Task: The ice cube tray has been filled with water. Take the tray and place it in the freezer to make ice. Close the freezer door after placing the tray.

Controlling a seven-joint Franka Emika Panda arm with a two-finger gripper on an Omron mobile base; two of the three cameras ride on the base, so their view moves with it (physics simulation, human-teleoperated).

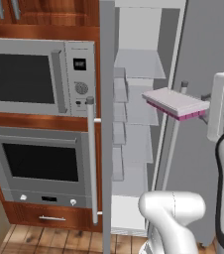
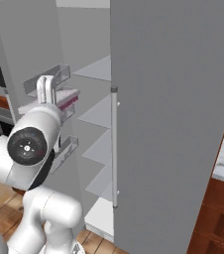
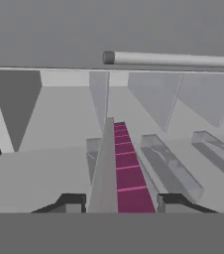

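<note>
the ice cube tray point(image 1: 176, 101) is a small flat box shape. its top is pale and smooth, and its sides are bright pink with little lines along them. it is up in the air, held level, in front of the open freezer point(image 1: 139, 124). in the hand view the tray point(image 3: 119, 168) sticks straight out between the two dark finger tips, seen on its edge, with the pink ribbed side showing.

the gripper point(image 3: 120, 201) is closed in on the ice cube tray, one finger on each side, with only the thin tray between them. in the left base view the gripper point(image 1: 205, 113) holds the tray by its right end.

the freezer is a tall grey box with flat white shelves inside, smooth and plain. the freezer door point(image 1: 106, 114) stands open, edge on, with see-through bins on its inner side. its long bar handle point(image 1: 91, 161) is round and grey.

the right fridge door point(image 2: 178, 124) is a big flat grey wall with a thin round bar handle point(image 2: 114, 146).

left of the freezer sit a shiny silver microwave point(image 1: 37, 77) and an oven point(image 1: 42, 166) with dark glass, set in brown wood.
</note>
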